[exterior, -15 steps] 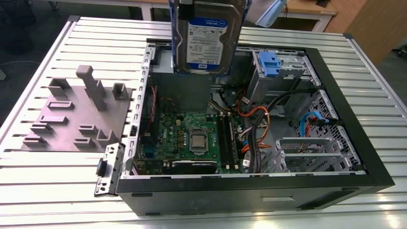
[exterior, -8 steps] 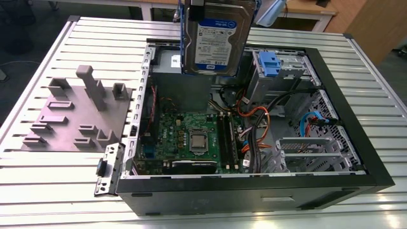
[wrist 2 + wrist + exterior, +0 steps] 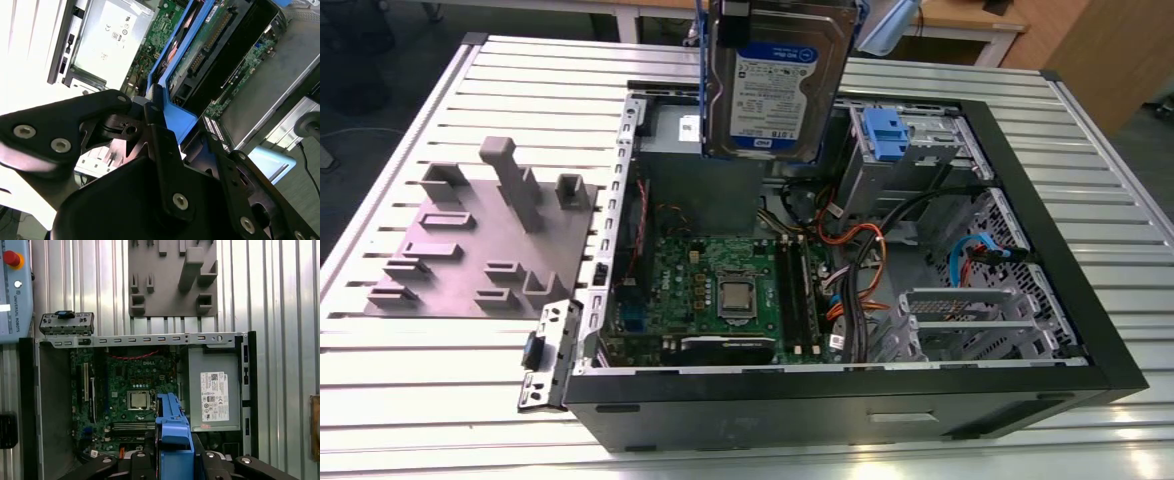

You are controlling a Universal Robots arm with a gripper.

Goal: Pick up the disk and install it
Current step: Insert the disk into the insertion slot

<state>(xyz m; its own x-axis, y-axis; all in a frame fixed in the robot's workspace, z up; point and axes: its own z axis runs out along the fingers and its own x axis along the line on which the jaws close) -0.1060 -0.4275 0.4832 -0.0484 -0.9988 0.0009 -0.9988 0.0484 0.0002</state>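
Exterior view: the disk [image 3: 774, 80] hangs upright above the open computer case [image 3: 854, 390]. Second wrist view: my gripper [image 3: 156, 102] is clamped on its blue frame. First wrist view: it's over the motherboard [image 3: 130, 385], so I'd hold it square and clear of the cables [image 3: 135, 356].

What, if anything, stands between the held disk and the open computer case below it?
Nothing visible does. The gripper holds the disk upright above the computer case, whose side is open, with only air between them.
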